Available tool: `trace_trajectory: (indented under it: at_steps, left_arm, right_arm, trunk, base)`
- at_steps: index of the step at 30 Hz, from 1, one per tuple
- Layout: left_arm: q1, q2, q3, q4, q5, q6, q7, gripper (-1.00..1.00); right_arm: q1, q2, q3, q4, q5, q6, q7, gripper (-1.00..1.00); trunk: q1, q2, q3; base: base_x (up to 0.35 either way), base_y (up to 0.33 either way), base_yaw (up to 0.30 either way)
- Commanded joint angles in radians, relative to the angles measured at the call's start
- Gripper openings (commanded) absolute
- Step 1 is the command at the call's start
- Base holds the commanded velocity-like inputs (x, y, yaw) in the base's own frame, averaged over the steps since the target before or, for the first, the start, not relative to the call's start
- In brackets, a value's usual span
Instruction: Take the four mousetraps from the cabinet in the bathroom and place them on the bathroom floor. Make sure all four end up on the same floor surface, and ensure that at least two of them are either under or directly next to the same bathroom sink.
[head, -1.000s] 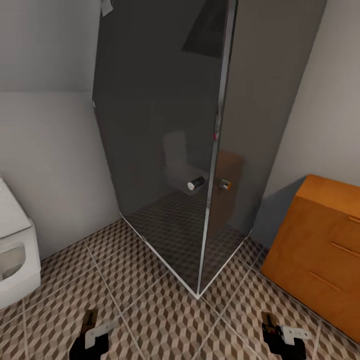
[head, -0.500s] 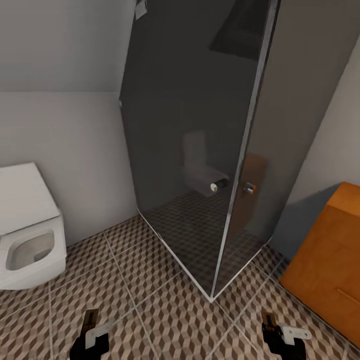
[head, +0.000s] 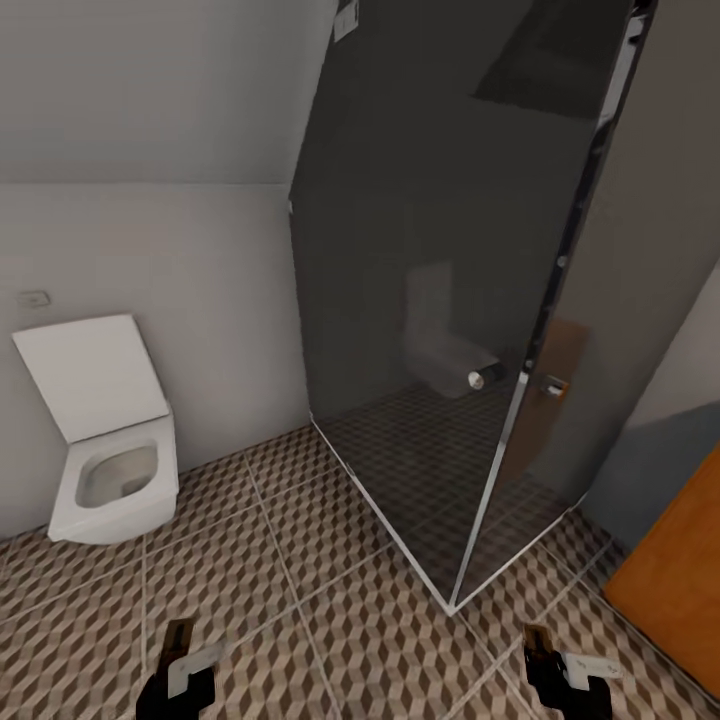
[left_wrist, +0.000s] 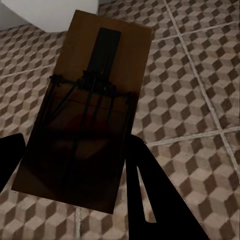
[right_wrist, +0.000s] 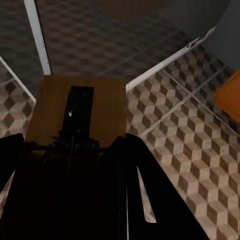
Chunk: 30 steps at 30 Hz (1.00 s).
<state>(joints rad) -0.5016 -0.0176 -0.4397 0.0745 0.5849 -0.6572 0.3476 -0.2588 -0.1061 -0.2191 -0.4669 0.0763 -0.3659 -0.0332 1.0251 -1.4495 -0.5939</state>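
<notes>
- The left hand (head: 180, 672) is pinching 1 mousetrap (left_wrist: 85, 115), a brown board with dark wire parts, held clear above the bathroom floor (head: 300, 590).
- The right hand (head: 560, 672) is likewise closed on a second mousetrap (right_wrist: 75, 120), carried over the tiles near the metal base rail of the glass shower enclosure (head: 450, 300).
- The cabinet (head: 675, 570) shows as an orange-brown slab at the right edge of the head view, standing on the floor just beside the shower corner.
- A white toilet (head: 105, 470) with its lid up stands against the wall at the left.
- No sink can be seen from here, so I judge the robot to be in transit, looking for it.
- Progress, as I judge it: 2 traps are out of the cabinet and in hand, but neither lies on the floor yet. Both must be set down under or next to the sink, and the other 2 cannot be accounted for from these views.
</notes>
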Motion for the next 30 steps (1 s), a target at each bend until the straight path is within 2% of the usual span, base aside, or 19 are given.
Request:
trace_trajectory:
  at_steps: [1, 30]
  left_arm:
    - [-0.002, -0.001, -0.007, 0.004, -0.002, -0.002, 0.007, -1.0]
    - [-0.002, -0.001, -0.007, 0.004, -0.002, -0.002, 0.007, -1.0]
  right_arm:
    - [0.0, 0.0, -0.002, 0.001, 0.005, -0.003, -0.001, -1.0]
    - [0.0, 0.0, -0.002, 0.001, 0.005, -0.004, -0.001, -1.0]
  trunk:
    - [0.0, -0.001, -0.001]
    - [0.0, -0.001, -0.001]
  base:
    - [0.0, 0.0, 0.253]
    - [0.0, 0.0, 0.253]
